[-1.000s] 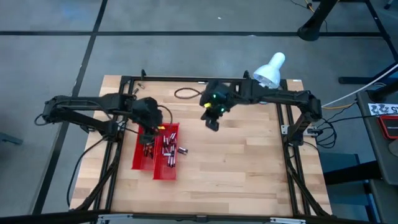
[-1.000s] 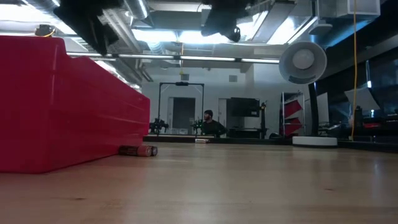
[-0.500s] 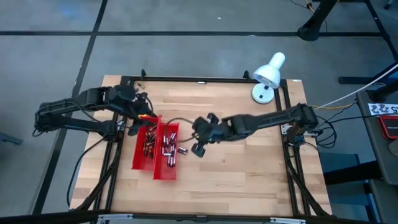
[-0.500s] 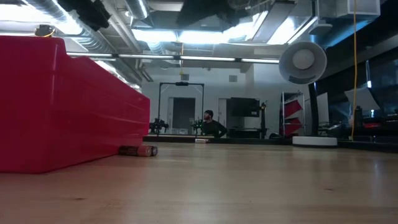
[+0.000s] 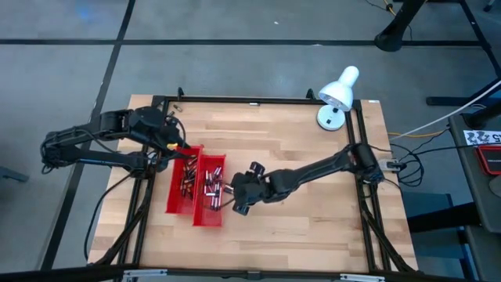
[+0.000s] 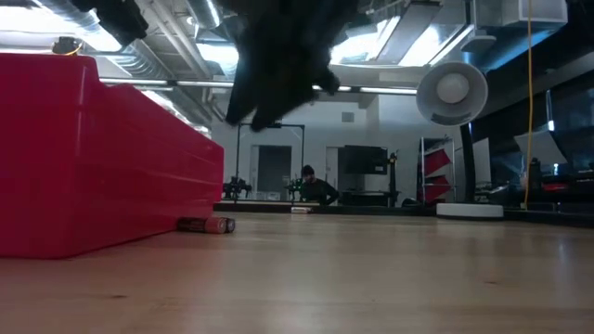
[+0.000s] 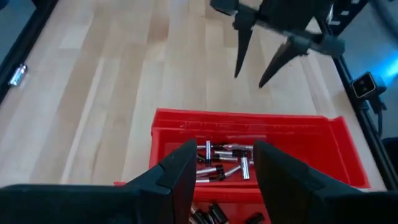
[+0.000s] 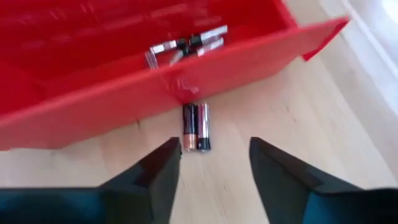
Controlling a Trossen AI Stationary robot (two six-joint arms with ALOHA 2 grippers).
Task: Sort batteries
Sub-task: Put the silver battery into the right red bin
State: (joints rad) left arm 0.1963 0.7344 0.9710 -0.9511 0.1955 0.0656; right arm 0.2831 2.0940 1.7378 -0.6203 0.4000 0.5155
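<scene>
Just ahead of right hand [image 8: 208, 165] (open): batteries [image 8: 196, 127].

Two trays [image 5: 196, 188] side by side on table [image 5: 313, 211], left of centre; batteries [image 5: 210, 184] lying in both. Two batteries [image 8: 196, 127] on table just beside right tray's outer wall. Right pincer [image 5: 236, 205] just right of trays, near loose pair. Left pincer [image 5: 178, 149] over trays' far end. Lamp [image 5: 338, 92] at table's far right corner.
</scene>
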